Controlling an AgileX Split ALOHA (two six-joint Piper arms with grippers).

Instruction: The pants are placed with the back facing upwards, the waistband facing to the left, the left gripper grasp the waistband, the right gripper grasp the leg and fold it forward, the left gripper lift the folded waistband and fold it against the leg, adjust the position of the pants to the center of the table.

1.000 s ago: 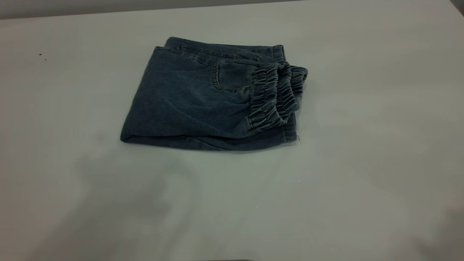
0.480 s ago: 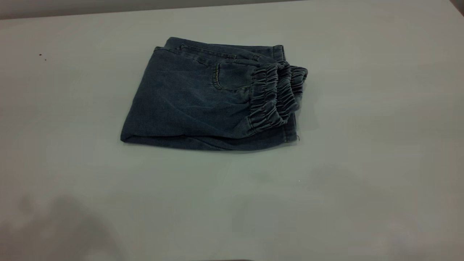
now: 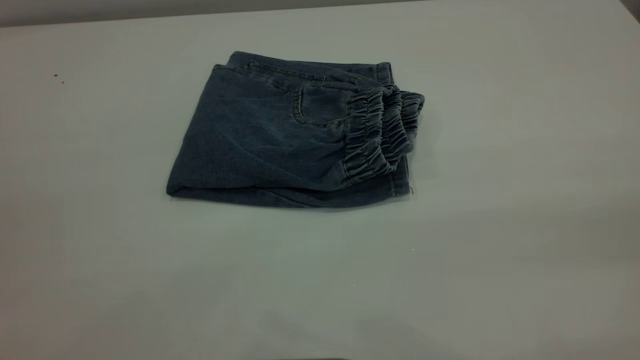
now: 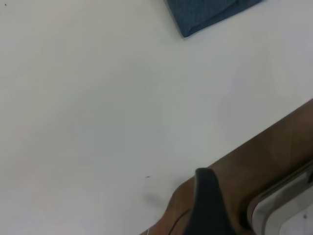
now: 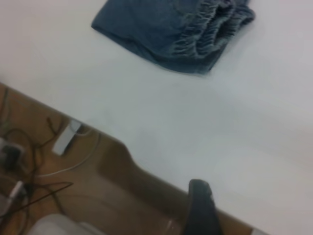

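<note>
The pants lie folded into a compact blue denim bundle on the white table, a little behind and left of its middle. The ruffled waistband is stacked in layers on the bundle's right side. A leg hem peeks out beneath it. Neither gripper shows in the exterior view. In the left wrist view, the left gripper hangs past the table's edge, far from a corner of the pants. The right gripper is likewise at the table's edge, well away from the pants.
Beyond the table's edge I see a brown floor, with a white power strip and cables in the right wrist view. A pale grey box is beside the left gripper. Two tiny dark specks mark the table's far left.
The soft shadows on the front of the table have shifted and faded. The folded pants have not moved.
</note>
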